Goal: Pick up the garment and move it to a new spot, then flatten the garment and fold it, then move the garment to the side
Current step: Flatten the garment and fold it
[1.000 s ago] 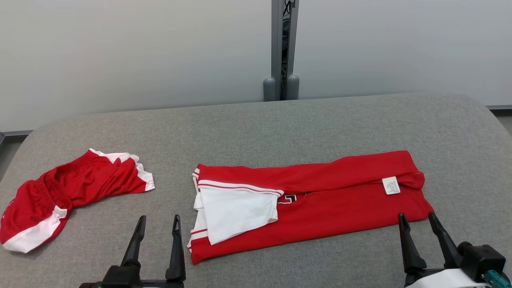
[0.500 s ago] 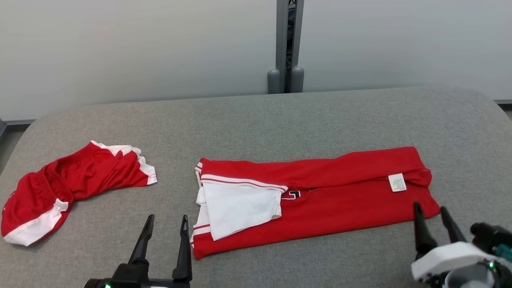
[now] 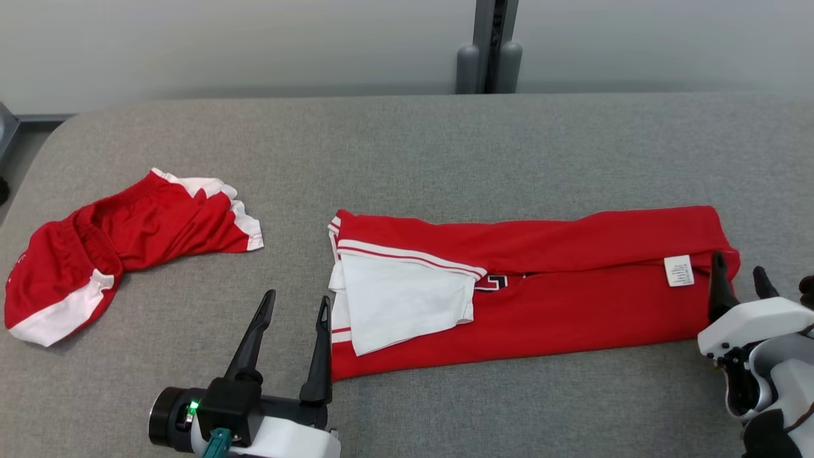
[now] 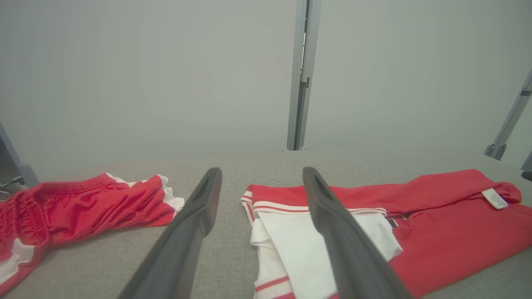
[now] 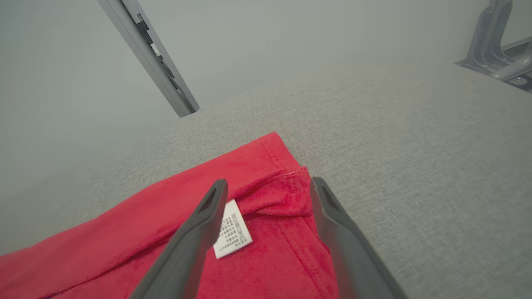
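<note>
Nearest, the left gripper (image 3: 297,296) hangs with its two dark fingers spread, just beside the left end of the folded red jersey (image 3: 572,286) with a white sleeve. The right gripper (image 3: 738,262), fingers likewise apart, straddles the jersey's right end by a small white care label (image 3: 678,270); contact cannot be told. The jersey lies across the middle of the grey fabric-covered table (image 3: 445,146). Crumpled red-and-white shorts (image 3: 127,235) lie well apart to the left. A grey metal post (image 3: 488,57) stands behind.

Lying on the table (image 3: 407,146): garment (image 3: 572,286) from centre out to 3 o'clock, shorts (image 3: 127,242) at 9 o'clock, well apart; post (image 3: 488,57) behind at 12 o'clock.
</note>
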Tool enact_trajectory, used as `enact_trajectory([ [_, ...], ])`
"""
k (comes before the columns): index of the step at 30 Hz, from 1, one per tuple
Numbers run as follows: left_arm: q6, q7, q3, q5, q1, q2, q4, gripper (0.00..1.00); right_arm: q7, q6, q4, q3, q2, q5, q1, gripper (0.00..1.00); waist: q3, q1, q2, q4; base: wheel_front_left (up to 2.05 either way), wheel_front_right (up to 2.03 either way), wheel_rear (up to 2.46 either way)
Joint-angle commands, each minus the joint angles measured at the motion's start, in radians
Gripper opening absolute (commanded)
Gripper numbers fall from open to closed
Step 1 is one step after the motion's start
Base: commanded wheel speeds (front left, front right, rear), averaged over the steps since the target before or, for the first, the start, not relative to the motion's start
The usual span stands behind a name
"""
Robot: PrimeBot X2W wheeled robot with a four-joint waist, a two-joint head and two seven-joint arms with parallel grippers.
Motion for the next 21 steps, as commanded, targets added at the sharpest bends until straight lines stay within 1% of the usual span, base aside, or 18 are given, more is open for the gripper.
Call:
enact_trajectory([
  [1,-0.005,-0.005,-0.002,0.007,-0.024,0.003,-0.005,1.0,-0.002,0.0,0.018,-0.005,-0.015,0.011,-0.024,1.0,0.048,0.0,0.0,0.018,0.0,0.0,0.0],
  [6,-0.003,-0.005,-0.024,0.015,-0.07,0.003,-0.006,1.0,-0.002,0.0,0.103,-0.005,-0.045,0.033,-0.108,1.0,0.111,0.0,0.0,0.031,0.0,0.0,0.0],
  [11,-0.002,-0.005,-0.033,0.023,-0.1,0.003,-0.001,1.0,0.007,0.0,0.188,-0.008,-0.062,0.049,-0.165,1.0,0.15,0.0,0.0,0.033,0.0,0.0,0.0],
  [13,-0.004,-0.005,-0.036,0.026,-0.108,0.003,0.001,1.0,0.019,0.0,0.219,-0.001,-0.061,0.05,-0.183,1.0,0.158,0.0,0.0,0.033,0.0,0.0,0.0],
  [15,-0.004,-0.005,-0.037,0.027,-0.115,0.003,0.003,1.0,0.036,0.0,0.237,0.007,-0.046,0.065,-0.192,0.99,0.163,0.0,0.0,0.032,0.0,0.0,0.0],
  [17,-0.005,-0.005,-0.037,0.027,-0.117,0.003,0.006,1.0,0.054,0.0,0.246,0.025,-0.04,0.076,-0.193,0.45,0.164,0.0,0.0,0.03,0.0,0.0,0.0],
  [18,-0.005,-0.005,-0.037,0.029,-0.116,0.003,0.008,1.0,0.057,0.0,0.249,0.033,-0.04,0.078,-0.193,0.35,0.164,0.0,0.0,0.029,0.0,0.0,0.0],
  [19,-0.007,-0.005,-0.037,0.03,-0.117,0.003,0.01,1.0,0.057,0.0,0.251,0.039,-0.041,0.08,-0.192,0.0,0.162,0.0,0.0,0.028,0.0,0.0,0.0],
  [21,-0.008,-0.005,-0.038,0.03,-0.116,0.003,0.012,1.0,0.057,0.0,0.254,0.047,-0.044,0.091,-0.186,0.0,0.155,0.0,0.0,0.025,0.0,0.0,0.0],
])
